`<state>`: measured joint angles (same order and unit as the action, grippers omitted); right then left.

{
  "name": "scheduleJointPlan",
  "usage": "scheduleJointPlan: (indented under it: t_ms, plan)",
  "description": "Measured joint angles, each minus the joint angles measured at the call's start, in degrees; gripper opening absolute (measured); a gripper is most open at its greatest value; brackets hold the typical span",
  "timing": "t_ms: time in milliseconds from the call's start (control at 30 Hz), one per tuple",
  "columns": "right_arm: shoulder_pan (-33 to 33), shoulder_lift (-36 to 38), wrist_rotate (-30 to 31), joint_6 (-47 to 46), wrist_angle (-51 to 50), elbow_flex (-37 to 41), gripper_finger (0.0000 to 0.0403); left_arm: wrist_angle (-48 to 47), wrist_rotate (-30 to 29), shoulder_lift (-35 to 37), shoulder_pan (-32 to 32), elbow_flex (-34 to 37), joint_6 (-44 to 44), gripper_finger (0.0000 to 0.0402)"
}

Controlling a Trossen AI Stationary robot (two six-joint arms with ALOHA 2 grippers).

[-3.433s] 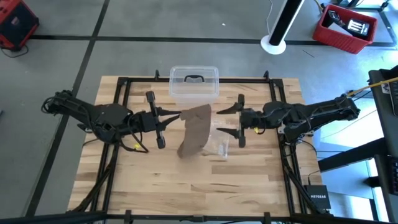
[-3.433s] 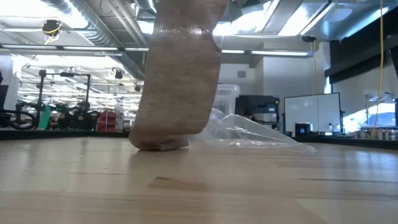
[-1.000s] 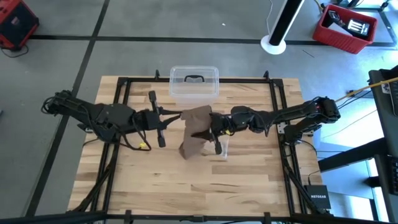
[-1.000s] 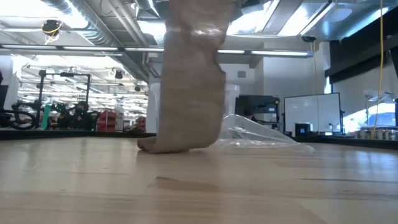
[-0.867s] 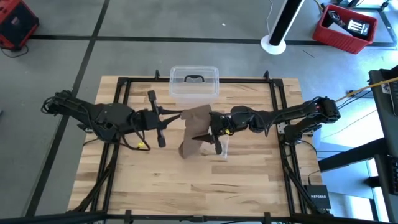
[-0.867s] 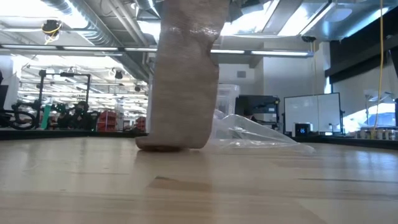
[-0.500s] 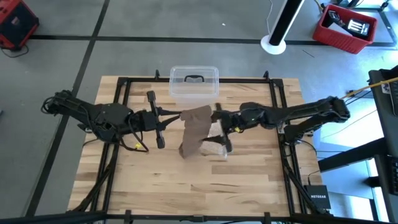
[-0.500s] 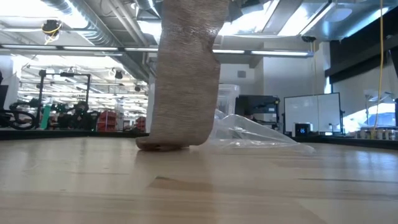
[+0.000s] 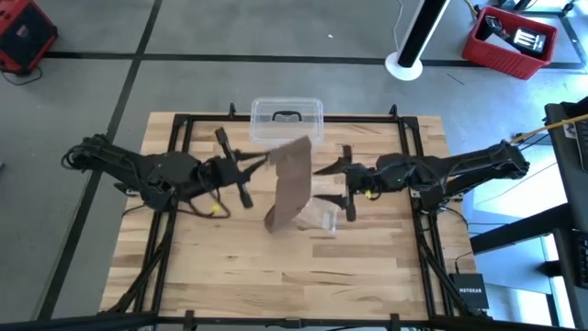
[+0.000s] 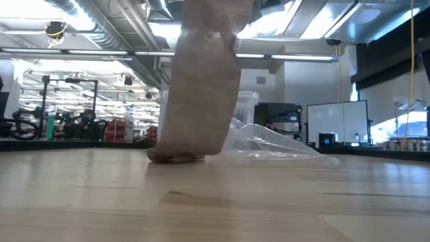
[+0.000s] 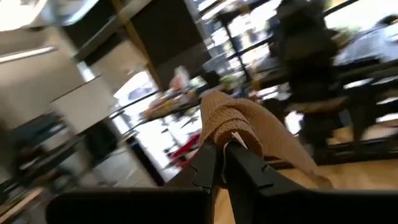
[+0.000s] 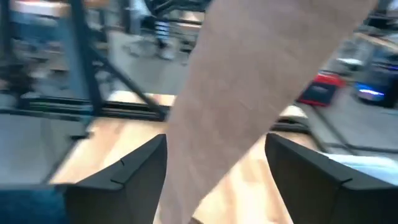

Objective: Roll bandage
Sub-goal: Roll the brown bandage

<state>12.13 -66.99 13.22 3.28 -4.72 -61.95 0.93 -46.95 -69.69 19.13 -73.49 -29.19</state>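
Bandage hanging upright, end tabled

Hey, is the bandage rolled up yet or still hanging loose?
Hanging loose. The left hand pinches the bandage by its top end, and the strip drapes down until its bottom end rests on the table.

bandage top cut off in low view, both wrist views motion-blurred, room behind indistinct

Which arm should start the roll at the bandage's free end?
Right, likely. The right gripper has its jaws open beside the hanging bandage, while the left gripper is shut on the strip's top end, holding it up.
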Motion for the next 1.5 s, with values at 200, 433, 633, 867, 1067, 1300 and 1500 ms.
scheduleJointPlan:
  t_ms: [200,433,633,867,1067,1300,1500]
  plan:
    - [3.8,-2.7,9.8,1.1,7.2,-1.6,0.0264,-0.2,-0.8,-2.0,-1.9,0.0,0.3,0.0015]
    - [3.6,-13.7,19.1,11.7,31.1,-2.1,0.0264,0.2,-4.4,-4.0,-4.0,0.0,0.3,0.0015]
    - [2.9,-21.7,30.9,20.3,35.2,-6.9,0.0264,0.1,-7.7,-4.2,-5.4,0.0,0.4,0.0015]
    - [2.5,-30.4,41.6,29.6,34.8,-15.7,0.0264,-0.3,-7.8,-4.2,-5.4,0.0,0.9,0.0015]
    - [2.5,-33.4,49.2,34.9,34.5,-19.7,0.026,-0.3,-8.1,-4.2,-4.1,0.0,0.9,0.0015]
    - [2.5,-33.3,48.7,30.5,35.0,-19.8,0.0158,-0.4,-8.6,-4.2,-2.9,0.0,0.7,0.0015]
    - [2.5,-33.3,44.6,27.5,33.3,-19.8,0.0043,-0.4,-8.6,-4.2,-2.6,0.0,0.3,0.0015]
